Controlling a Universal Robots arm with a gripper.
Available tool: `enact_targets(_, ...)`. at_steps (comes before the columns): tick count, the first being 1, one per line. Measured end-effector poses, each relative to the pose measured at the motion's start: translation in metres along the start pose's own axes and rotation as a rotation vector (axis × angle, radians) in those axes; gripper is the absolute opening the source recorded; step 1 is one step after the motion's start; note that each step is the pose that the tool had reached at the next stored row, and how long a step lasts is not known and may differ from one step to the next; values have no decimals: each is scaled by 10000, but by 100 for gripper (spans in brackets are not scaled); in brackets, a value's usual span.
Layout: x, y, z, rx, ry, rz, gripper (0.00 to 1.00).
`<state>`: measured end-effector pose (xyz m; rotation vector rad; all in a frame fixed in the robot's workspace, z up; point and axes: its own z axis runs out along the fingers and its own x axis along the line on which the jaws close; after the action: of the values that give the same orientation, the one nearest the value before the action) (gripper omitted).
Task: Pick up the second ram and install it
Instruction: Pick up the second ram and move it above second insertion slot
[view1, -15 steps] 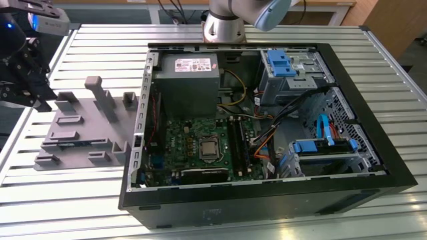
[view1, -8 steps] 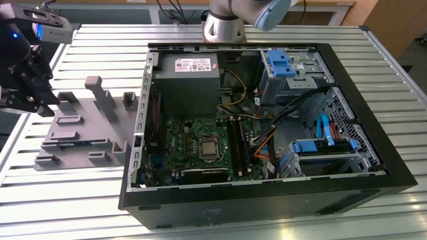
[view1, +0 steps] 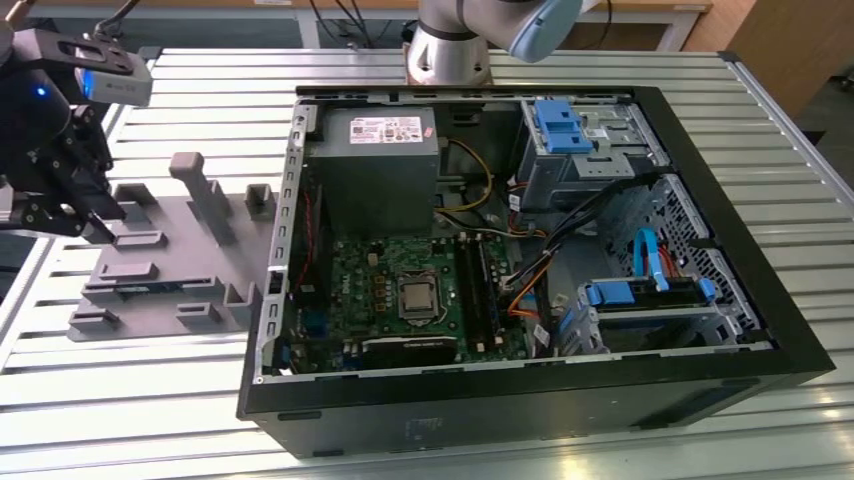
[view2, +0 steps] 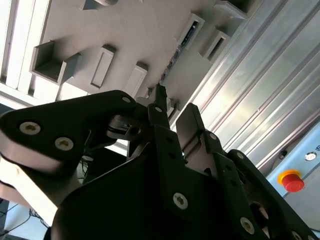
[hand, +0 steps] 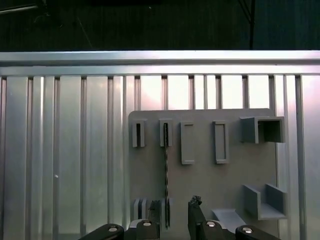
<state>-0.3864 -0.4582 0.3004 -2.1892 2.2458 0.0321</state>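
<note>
Currently hovering, black two-finger gripper (hand: 175, 202) parted and empty, over slim dark second ram stick (hand: 165, 165) edge-on in grey slotted holder (hand: 200, 185).

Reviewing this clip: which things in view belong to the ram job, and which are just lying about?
Part of the job: second ram, on edge in a slot of the grey holder; gripper, jaws open, over that holder; black memory slots in the open computer case.
Just lying about: power supply; blue drive-bay latches; blue ribbon cable; red stop button.
</note>
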Motion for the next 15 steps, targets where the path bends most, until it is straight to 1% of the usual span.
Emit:
enact_targets(1,0,0,15,1,0,6,36)
enact_targets(3,0,0,20,-2,14,8,36)
enact_targets(4,0,0,20,-2,15,8,43)
enact_targets(7,1,0,35,3,12,8,43)
enact_targets(15,19,-2,178,1,14,8,43)
